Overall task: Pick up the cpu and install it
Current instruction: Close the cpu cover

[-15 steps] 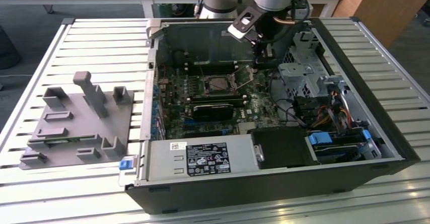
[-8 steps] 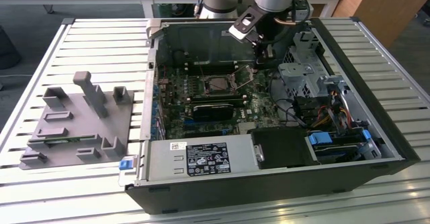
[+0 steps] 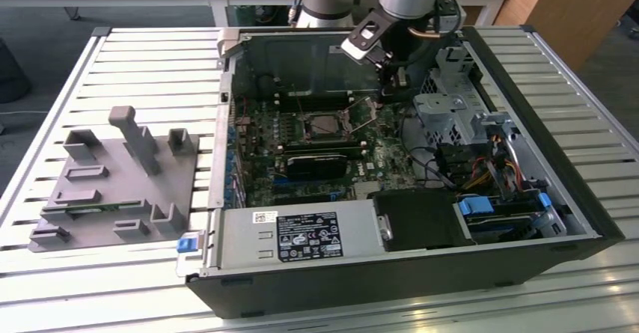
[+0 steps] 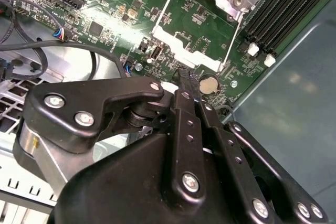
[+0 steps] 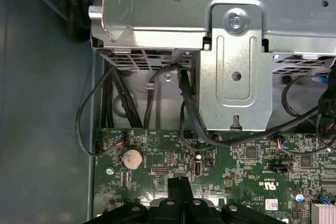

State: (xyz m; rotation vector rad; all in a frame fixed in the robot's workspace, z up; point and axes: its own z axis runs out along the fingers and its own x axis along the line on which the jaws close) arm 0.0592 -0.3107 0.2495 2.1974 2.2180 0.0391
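Note:
My gripper [image 3: 390, 86] hangs over the motherboard [image 3: 299, 153] inside the open computer case, just to the exterior view's right of the socket [image 3: 325, 126]. Its black fingers [image 5: 173, 187] are pressed together, and nothing shows between them in both wrist views. The fingertips [image 4: 184, 74] hover close above the green board, beside a coin battery [image 4: 208, 84]. The socket's metal load plate [image 4: 197, 30] stands flipped open. The cpu is hidden from me, and I cannot tell what lies in the socket's dark square.
A grey metal drive cage [image 5: 236, 51] with black cables [image 5: 189, 114] stands close beside the gripper. Memory slots [image 4: 283, 14] run along the board. A black heatsink block [image 3: 319, 165] sits nearer the front. A grey slotted fixture [image 3: 110, 183] lies on the slatted table at the exterior view's left.

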